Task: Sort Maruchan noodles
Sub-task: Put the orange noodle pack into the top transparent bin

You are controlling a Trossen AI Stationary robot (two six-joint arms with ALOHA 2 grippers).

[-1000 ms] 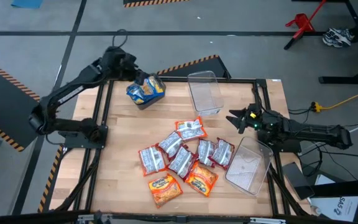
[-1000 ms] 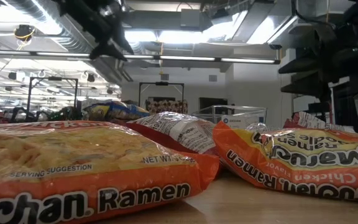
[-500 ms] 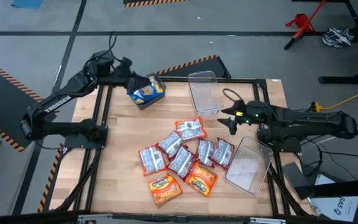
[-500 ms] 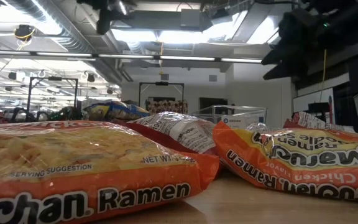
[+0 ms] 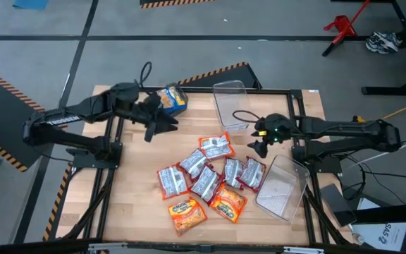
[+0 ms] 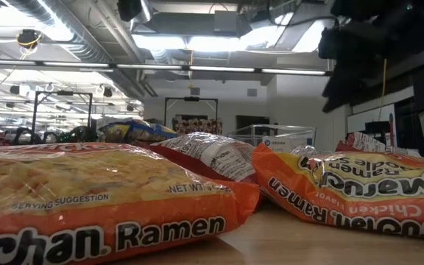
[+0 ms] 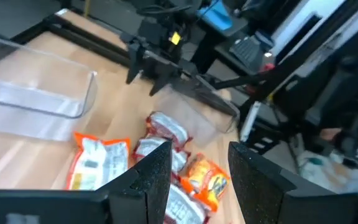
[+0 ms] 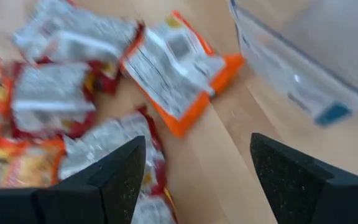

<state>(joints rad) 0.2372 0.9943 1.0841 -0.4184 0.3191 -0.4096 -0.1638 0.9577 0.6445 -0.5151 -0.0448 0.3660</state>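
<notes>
The Maruchan noodles lie in a loose pile (image 5: 210, 176) on the wooden table: red-and-silver packets (image 5: 216, 147) in the middle, two orange ones (image 5: 187, 213) nearest the front. Blue-and-yellow packets (image 5: 173, 99) sit heaped at the far left corner. My left gripper (image 5: 157, 125) hovers open between that heap and the pile, which its wrist view shows beyond the fingers (image 7: 197, 174). My right gripper (image 5: 259, 142) hangs open above the pile's right side (image 8: 194, 168), nothing between its fingers.
One clear plastic bin (image 5: 231, 104) stands at the far edge, another (image 5: 282, 185) lies tilted at the table's right edge. The black frame (image 5: 115, 141) runs around the table. The low view is filled by the two orange packets (image 6: 87, 199).
My left gripper has swung away from the blue-and-yellow heap toward the near edge and the pile, open and holding nothing. My right gripper has tipped downward and edged left toward the pile. The packets have stayed where they were.
</notes>
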